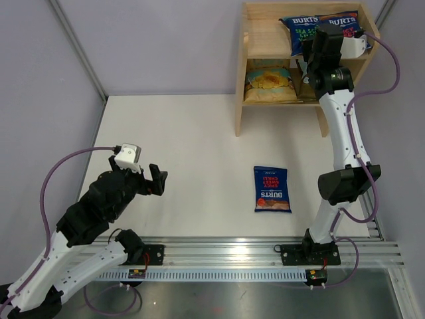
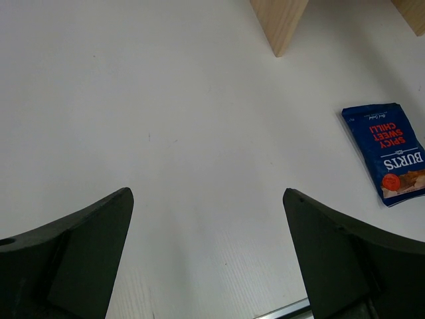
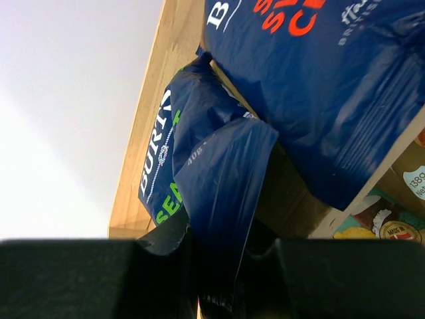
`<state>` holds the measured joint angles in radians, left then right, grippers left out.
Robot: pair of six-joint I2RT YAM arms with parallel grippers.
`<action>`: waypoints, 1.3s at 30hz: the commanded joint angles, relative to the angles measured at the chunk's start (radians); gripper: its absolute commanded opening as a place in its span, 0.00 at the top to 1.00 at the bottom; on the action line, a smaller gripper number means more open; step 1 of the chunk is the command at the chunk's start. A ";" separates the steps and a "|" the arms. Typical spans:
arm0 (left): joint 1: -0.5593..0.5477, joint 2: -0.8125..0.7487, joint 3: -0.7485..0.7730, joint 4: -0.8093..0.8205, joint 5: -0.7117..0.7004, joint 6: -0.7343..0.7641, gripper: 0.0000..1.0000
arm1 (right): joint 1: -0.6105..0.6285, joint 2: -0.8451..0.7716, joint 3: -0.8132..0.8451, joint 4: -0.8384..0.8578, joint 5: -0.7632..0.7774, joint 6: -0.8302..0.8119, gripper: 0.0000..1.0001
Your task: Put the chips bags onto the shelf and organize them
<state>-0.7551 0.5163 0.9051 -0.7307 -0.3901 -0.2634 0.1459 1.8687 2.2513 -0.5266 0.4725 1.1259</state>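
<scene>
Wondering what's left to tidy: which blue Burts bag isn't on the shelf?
The Spicy Sweet Chilli bag, flat on the table; the Sea Salt bag and second red-lettered bag are on the shelf.

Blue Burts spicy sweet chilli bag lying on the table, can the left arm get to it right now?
Probably yes: the left arm's fingers stand open and empty, and only bare white table lies between them and the dark blue chilli bag.
</scene>
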 commanded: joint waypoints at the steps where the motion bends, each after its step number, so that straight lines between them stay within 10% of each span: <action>1: 0.003 -0.015 -0.009 0.043 -0.026 -0.008 0.01 | 0.001 0.009 0.027 -0.013 0.127 0.032 0.77; 9: 0.005 -0.012 -0.009 0.047 -0.020 -0.007 0.01 | 0.018 0.061 0.079 0.030 0.103 0.019 0.72; 24: 0.005 -0.021 -0.006 0.033 -0.029 -0.007 0.01 | 0.018 -0.064 -0.025 -0.095 0.039 0.028 0.18; 39: 0.011 -0.002 0.003 0.033 -0.015 -0.023 0.01 | -0.020 -0.316 -0.397 0.143 -0.178 0.018 0.20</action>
<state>-0.7490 0.4976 0.8894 -0.7315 -0.4187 -0.2729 0.1352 1.6169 1.8606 -0.4095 0.3634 1.1698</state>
